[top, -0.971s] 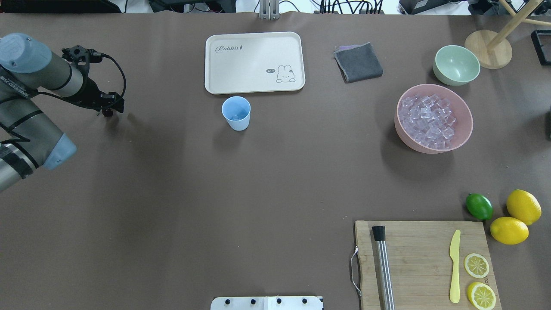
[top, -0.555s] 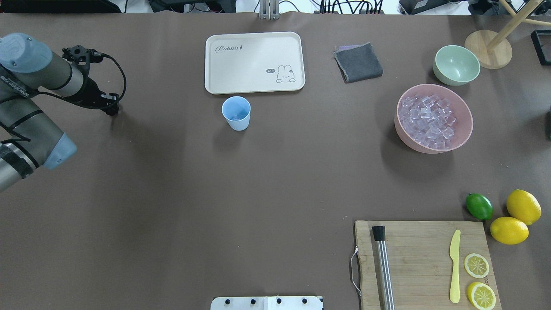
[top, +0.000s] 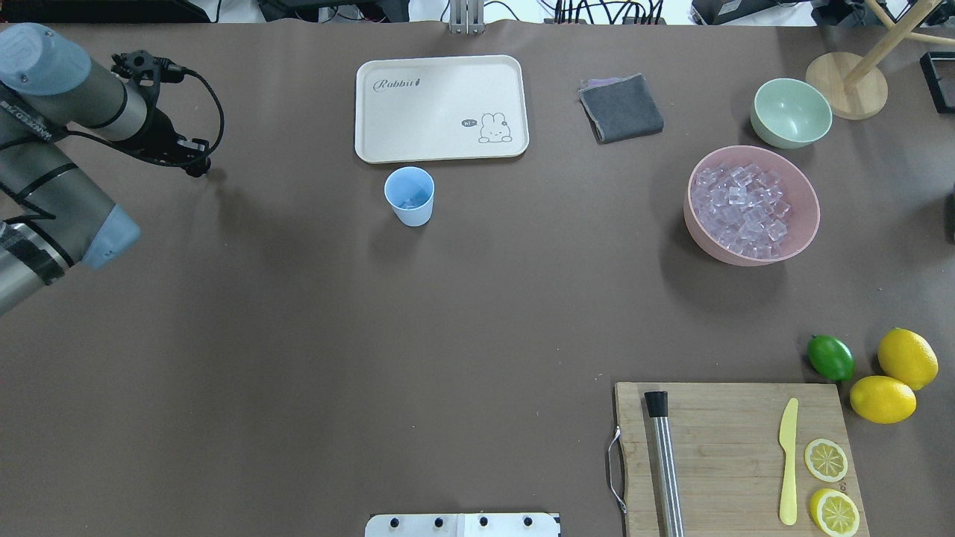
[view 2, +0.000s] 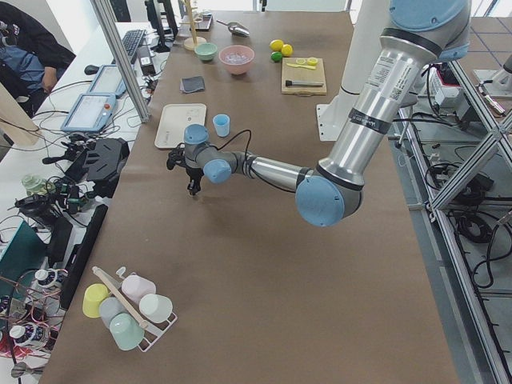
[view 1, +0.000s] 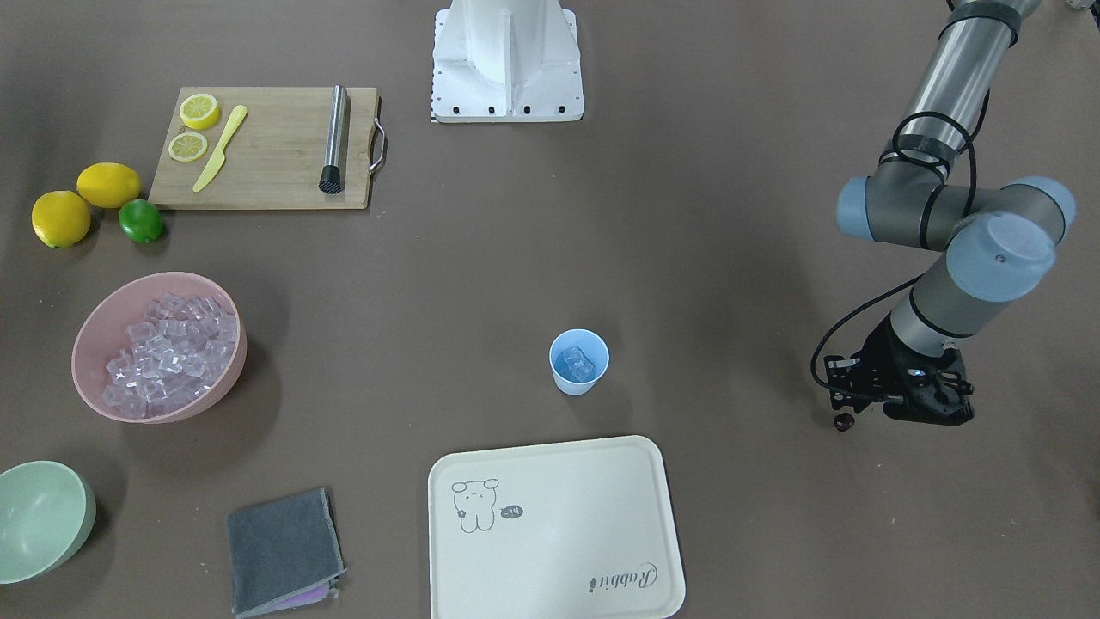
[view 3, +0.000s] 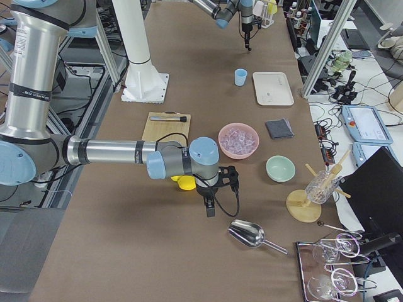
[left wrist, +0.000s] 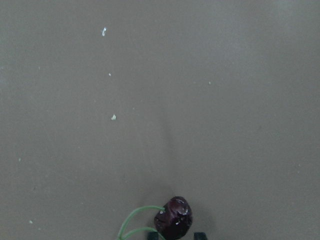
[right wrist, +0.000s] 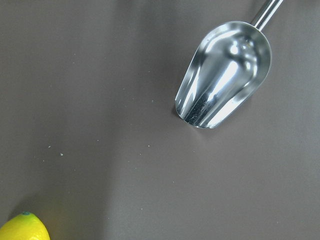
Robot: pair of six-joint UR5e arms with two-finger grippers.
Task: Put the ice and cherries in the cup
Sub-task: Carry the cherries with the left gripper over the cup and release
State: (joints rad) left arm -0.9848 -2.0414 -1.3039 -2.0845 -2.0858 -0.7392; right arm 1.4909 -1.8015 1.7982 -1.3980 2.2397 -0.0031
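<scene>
Left pincer shifted; cherries gripped between tips.

Brown table carries cup, tray, cloth, pink bowl, cutting board.

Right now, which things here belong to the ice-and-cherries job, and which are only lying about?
Job: cherries, ice, pink bowl, light blue cup, perhaps metal scoop.
Lying about: rabbit tray, grey cloth, green bowl, lemons, lime, cutting board, yellow knife.
</scene>
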